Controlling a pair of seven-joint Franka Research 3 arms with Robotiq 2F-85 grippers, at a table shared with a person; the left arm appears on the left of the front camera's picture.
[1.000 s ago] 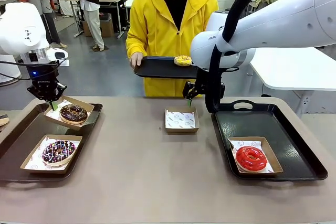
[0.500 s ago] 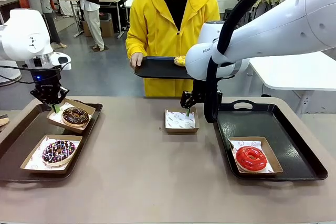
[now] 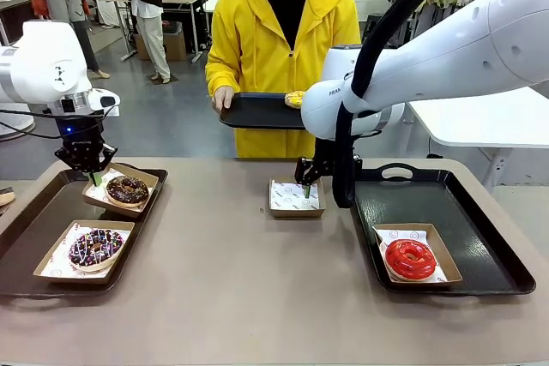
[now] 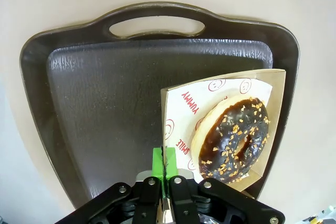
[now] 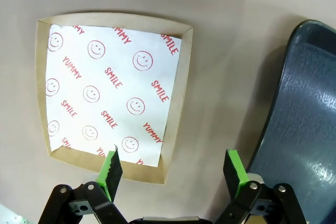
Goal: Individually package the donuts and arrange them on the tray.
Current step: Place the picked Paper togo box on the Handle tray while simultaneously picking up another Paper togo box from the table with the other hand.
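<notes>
While the left gripper point(image 4: 164, 169) pinches the chocolate donut's point(image 4: 233, 139) box point(image 4: 170, 103), the right gripper point(image 5: 173, 174) hangs spread over an unfilled box point(image 5: 113, 95).

Two boxed donuts point(image 3: 127, 190) sit on the left tray point(image 3: 34, 212), one on the right tray point(image 3: 480, 237), an empty box point(image 3: 294, 197) between.

4 donuts point(image 3: 410, 259), 4 paper boxes point(image 3: 296, 197), 3 black trays point(image 3: 446, 186), 2 robot arms point(image 3: 446, 40) and 1 person point(image 3: 283, 32).
</notes>
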